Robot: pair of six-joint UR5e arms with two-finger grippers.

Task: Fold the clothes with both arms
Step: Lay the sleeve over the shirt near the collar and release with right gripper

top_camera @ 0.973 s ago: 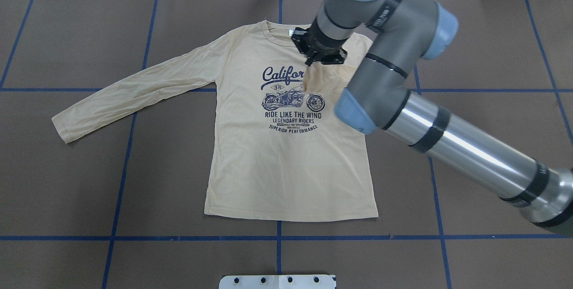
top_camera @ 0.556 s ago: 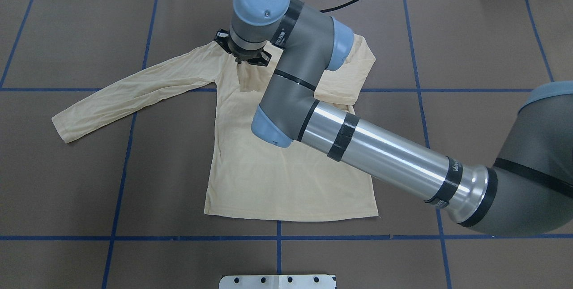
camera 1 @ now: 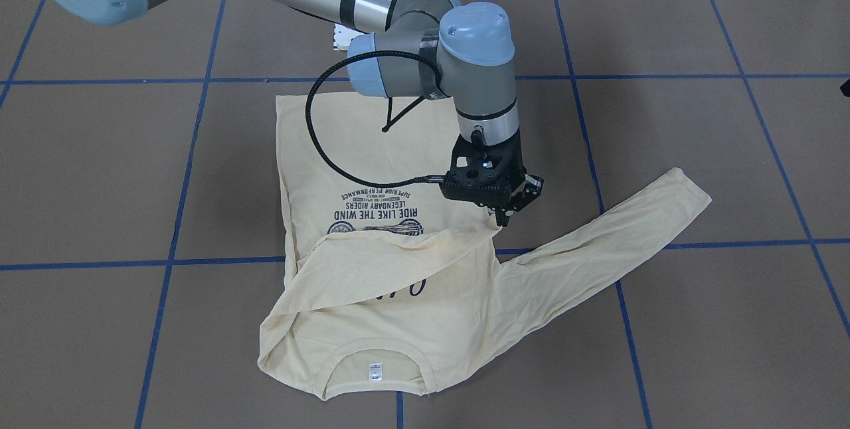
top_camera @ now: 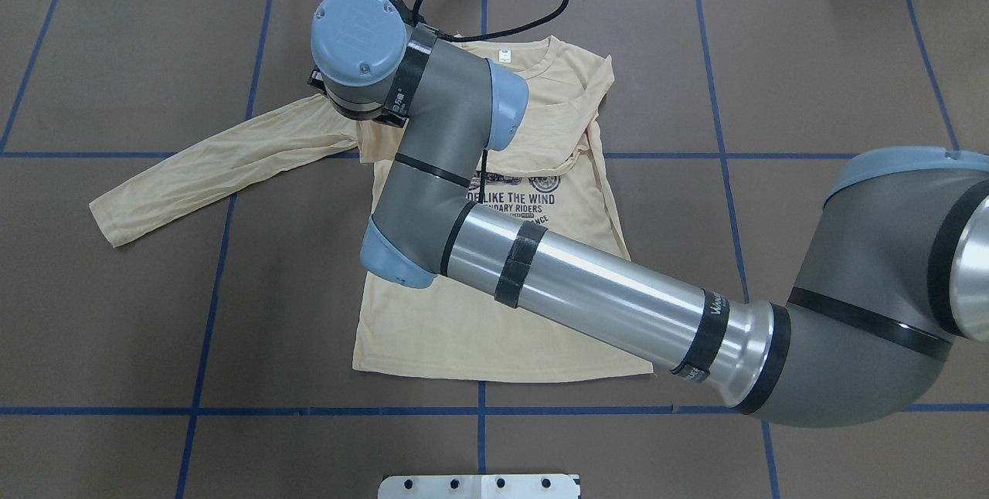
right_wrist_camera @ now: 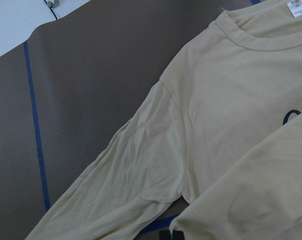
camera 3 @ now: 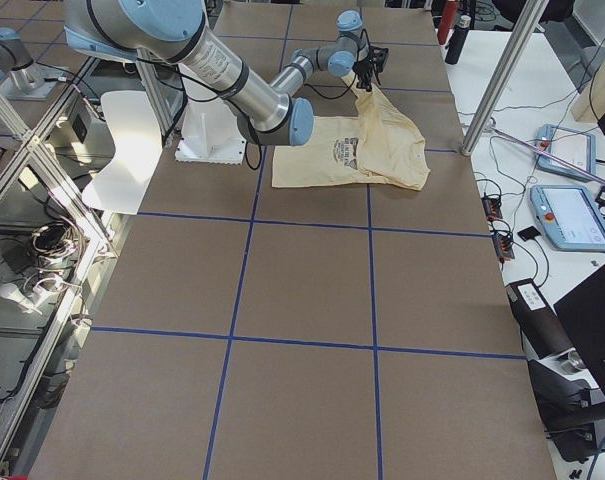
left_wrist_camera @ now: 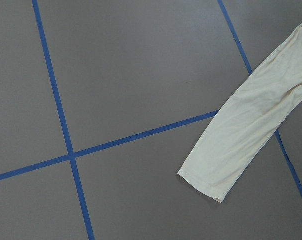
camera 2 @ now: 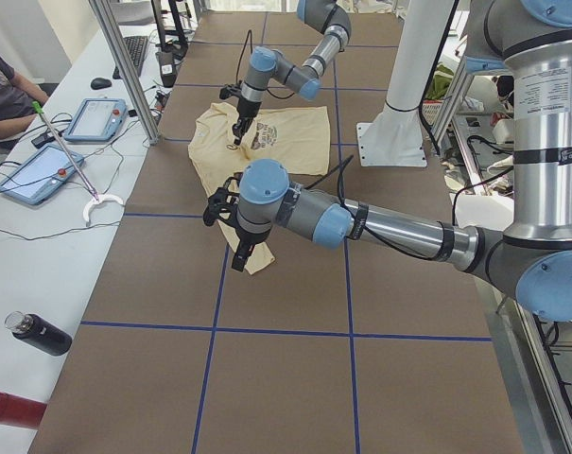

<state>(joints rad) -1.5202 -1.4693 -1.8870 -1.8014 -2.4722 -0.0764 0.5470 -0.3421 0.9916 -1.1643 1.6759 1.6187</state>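
**Right sleeve crossing the chest, left sleeve waiting**

The T-shirt (camera 1: 372, 150) is lying print-up on the table (camera 1: 99, 170), with its collar (camera 1: 378, 344) on the side away from the robot's base. The right fingers (camera 1: 503, 215) are closed in a tight pinch on the cuff end of the right sleeve (camera 1: 398, 254). They are holding it well above the cloth, out past the collar's left-shoulder side and a little toward the hem. The sleeve is slanting across the chest hemward of the collar and covering the top of the navy print (camera 1: 375, 213).

The step in hand seems to be folding the first sleeve inward. The next move is probably calling for the cuff to be lowered flat near the left armpit and released without dragging the body askew.

The left sleeve (camera 1: 597, 243) is stretching straight out from the collar's left side, unfolded. The left fingers (camera 2: 244, 255) are hanging over its cuff, and I cannot tell how far open they are.

The front-facing view is showing the pinch, while the overhead view is hiding it under the arm's wrist. Only the left-end view is showing the left arm. The left wrist view is giving only the cuff and the blue tape lines (left_wrist_camera: 61, 125).
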